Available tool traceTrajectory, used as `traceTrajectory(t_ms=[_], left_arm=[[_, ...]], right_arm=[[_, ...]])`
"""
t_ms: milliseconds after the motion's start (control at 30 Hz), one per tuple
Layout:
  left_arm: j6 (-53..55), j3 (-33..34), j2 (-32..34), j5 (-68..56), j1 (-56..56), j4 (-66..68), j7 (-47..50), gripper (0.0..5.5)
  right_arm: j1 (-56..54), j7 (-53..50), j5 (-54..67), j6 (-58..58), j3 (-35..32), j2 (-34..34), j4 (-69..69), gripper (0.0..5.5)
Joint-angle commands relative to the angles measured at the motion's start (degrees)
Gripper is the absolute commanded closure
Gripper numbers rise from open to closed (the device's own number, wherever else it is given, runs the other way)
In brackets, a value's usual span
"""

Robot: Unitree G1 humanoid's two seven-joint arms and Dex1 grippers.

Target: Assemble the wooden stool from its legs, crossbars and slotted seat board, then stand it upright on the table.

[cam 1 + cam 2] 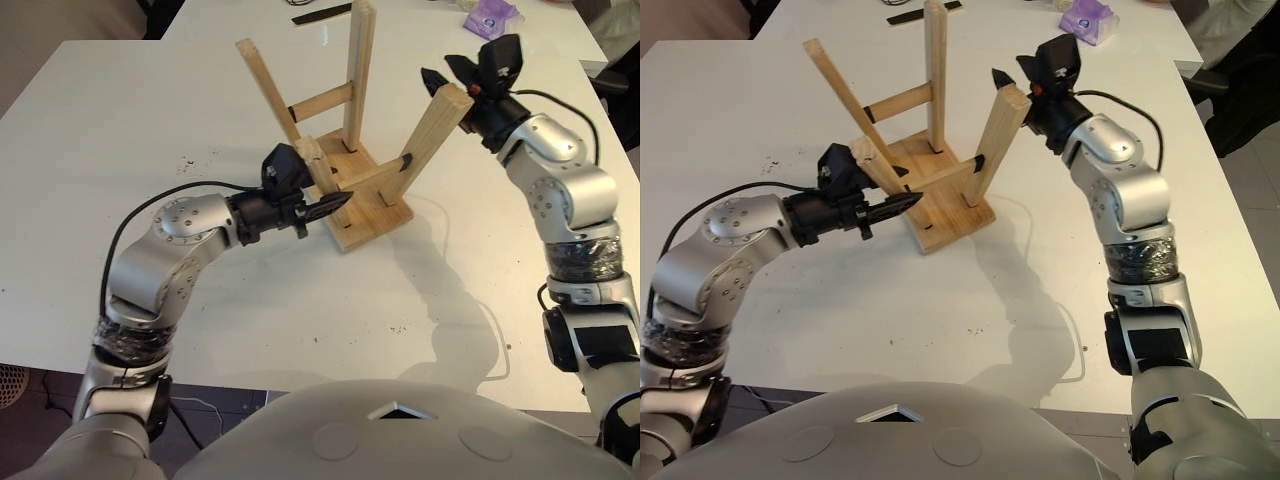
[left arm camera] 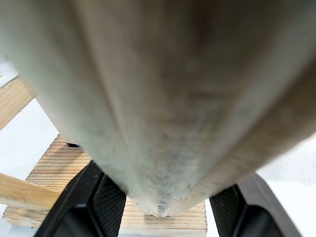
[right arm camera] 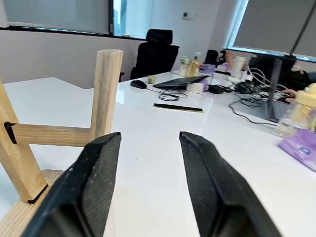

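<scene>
The wooden stool lies upside down on the white table, its slotted seat board point(image 1: 375, 215) flat on the surface and its legs pointing up. Crossbars point(image 1: 322, 100) join the legs. My left gripper point(image 1: 312, 190) is shut on the near leg point(image 1: 318, 165) well above the board; in the left wrist view that leg point(image 2: 163, 98) sits between the fingers point(image 2: 98, 202). My right gripper point(image 1: 445, 72) stands open beside the top end of the right leg point(image 1: 430, 135), nothing between its fingers point(image 3: 94, 182).
A black strip point(image 1: 320, 13) and a purple packet point(image 1: 488, 17) lie at the table's far side. The shadow of my right arm and its cable point(image 1: 480, 310) falls on the table. Beyond the stool are a laptop point(image 3: 180, 81), bottles and an office chair point(image 3: 158, 52).
</scene>
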Motion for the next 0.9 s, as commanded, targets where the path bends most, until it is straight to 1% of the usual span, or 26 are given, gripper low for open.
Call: traceTrajectory(t_ms=[33, 100, 267, 333, 533, 700, 900], left_arm=[[9.6, -11.5, -8.4, -1.1, -0.9, 7.0, 2.5, 3.4], [10.4, -9.5, -6.5, -2.1, 1.9, 4.7, 2.1, 3.4], [12.6, -1.9, -1.0, -6.4, 6.0, -0.6, 0.1, 3.39], [12.8, 0.0, 0.9, -7.1, 6.2, -1.1, -1.3, 3.39], [12.0, 1.0, 4.3, -6.8, 5.2, 0.2, -2.2, 3.38], [8.4, 0.5, 8.4, -3.8, 8.3, 0.6, -3.7, 3.38], [3.1, 1.5, 11.8, -0.5, 12.1, 3.8, -5.1, 3.38]], right_arm=[[-2.3, 9.7, 9.5, 7.6, 10.1, 6.6, -17.5, 3.33], [-1.6, 8.7, 4.9, 6.0, 7.4, 5.0, -12.1, 3.33], [-0.9, 4.6, -11.8, -6.0, 2.3, -1.7, 10.9, 3.33], [0.7, 4.1, -14.4, -8.4, 1.0, -2.6, 14.5, 3.33], [4.4, 5.1, -15.2, -10.4, -1.6, -0.4, 11.9, 3.33], [4.6, 3.0, -19.4, -12.1, -6.8, -5.5, 12.4, 3.33], [4.7, 4.3, -18.3, -9.1, -9.9, -5.5, 8.2, 3.33]])
